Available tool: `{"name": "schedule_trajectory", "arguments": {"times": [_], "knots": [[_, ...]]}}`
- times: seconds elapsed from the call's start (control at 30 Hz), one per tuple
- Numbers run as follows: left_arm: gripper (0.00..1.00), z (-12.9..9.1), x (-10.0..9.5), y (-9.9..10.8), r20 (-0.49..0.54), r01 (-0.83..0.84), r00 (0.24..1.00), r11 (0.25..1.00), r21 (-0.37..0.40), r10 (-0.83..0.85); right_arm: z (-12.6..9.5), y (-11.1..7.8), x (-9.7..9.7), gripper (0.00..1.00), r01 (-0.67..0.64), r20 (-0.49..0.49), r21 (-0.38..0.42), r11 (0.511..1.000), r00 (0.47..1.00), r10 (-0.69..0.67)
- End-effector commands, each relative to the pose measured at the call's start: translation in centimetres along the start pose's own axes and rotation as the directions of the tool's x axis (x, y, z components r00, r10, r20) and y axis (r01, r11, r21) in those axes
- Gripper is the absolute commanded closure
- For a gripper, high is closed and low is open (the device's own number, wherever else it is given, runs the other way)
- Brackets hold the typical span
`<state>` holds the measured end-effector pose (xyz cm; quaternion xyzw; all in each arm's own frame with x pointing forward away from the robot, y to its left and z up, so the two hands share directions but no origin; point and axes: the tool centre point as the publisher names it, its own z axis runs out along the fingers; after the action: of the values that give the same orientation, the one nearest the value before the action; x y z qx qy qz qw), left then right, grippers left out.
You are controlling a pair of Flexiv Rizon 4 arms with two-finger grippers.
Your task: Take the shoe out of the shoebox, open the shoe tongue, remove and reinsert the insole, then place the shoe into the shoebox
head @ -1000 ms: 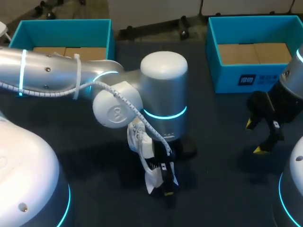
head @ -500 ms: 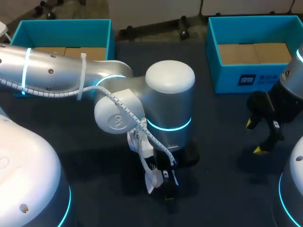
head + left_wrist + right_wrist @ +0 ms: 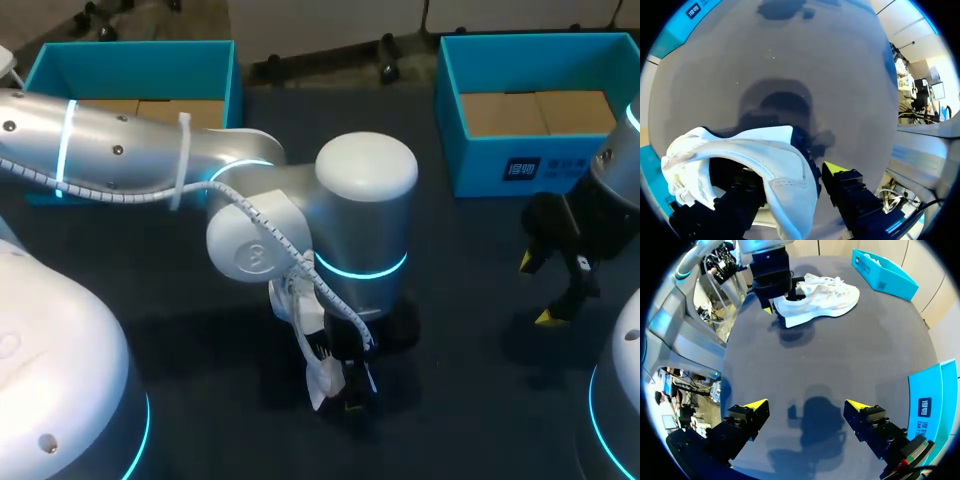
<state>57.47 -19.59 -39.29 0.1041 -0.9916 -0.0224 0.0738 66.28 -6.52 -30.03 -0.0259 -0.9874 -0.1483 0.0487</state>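
Note:
The white shoe (image 3: 312, 372) lies on the dark table near the front middle, under my left arm. My left gripper (image 3: 352, 395) points down at its heel. In the left wrist view the heel (image 3: 785, 170) fills the space between the fingers; one yellow tip (image 3: 836, 168) is near its outer side and the other finger is mostly hidden behind the shoe. From the right wrist view the shoe (image 3: 820, 297) lies with its toe away from my left gripper (image 3: 771, 305). My right gripper (image 3: 536, 290) hangs open and empty over bare table (image 3: 807, 407) at the right.
A teal shoebox (image 3: 540, 165) with a cardboard floor stands at the back right, near my right gripper. A second teal box (image 3: 130, 55) stands at the back left. My left arm's big elbow (image 3: 365, 215) hangs over the table's middle.
My left arm has shifted a little to the right and its fingers are closing around the shoe's heel. The shoe has hardly moved. The right arm has kept still.

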Motion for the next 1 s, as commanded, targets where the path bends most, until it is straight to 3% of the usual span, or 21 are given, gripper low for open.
{"name": "schedule_trajectory", "arguments": {"times": [0.03,0.1,0.13,0.37,0.6,1.0], "knots": [[0.57,0.3,0.3,-0.2,0.010,0.002,1.000,1.000,-0.007,-0.002,0.1,-0.1,0.1,0.00,0.001,0.001,0.000,1.000,1.000,-0.001],[0.90,0.4,0.3,-0.1,0.013,0.002,1.000,1.000,-0.008,-0.002,0.1,-0.1,0.1,0.00,0.001,0.001,0.000,1.000,1.000,-0.001],[1.00,0.4,0.2,-0.1,0.016,0.004,1.000,1.000,-0.010,-0.004,0.1,-0.1,0.1,0.00,0.001,0.001,0.000,1.000,1.000,-0.001],[1.00,-0.9,-1.3,0.8,0.000,-0.030,1.000,1.000,0.009,0.030,0.1,-0.1,0.1,0.00,0.001,0.001,0.000,1.000,1.000,-0.001],[1.00,-4.0,-3.4,2.2,-0.068,-0.157,0.985,0.986,0.060,0.161,0.1,-0.1,0.1,0.00,0.001,0.001,0.000,1.000,1.000,-0.001],[1.00,-9.4,-6.5,4.1,-0.083,-0.214,0.972,0.976,0.048,0.218,0.1,-0.1,0.1,0.00,0.001,0.001,0.000,1.000,1.000,-0.001]]}}
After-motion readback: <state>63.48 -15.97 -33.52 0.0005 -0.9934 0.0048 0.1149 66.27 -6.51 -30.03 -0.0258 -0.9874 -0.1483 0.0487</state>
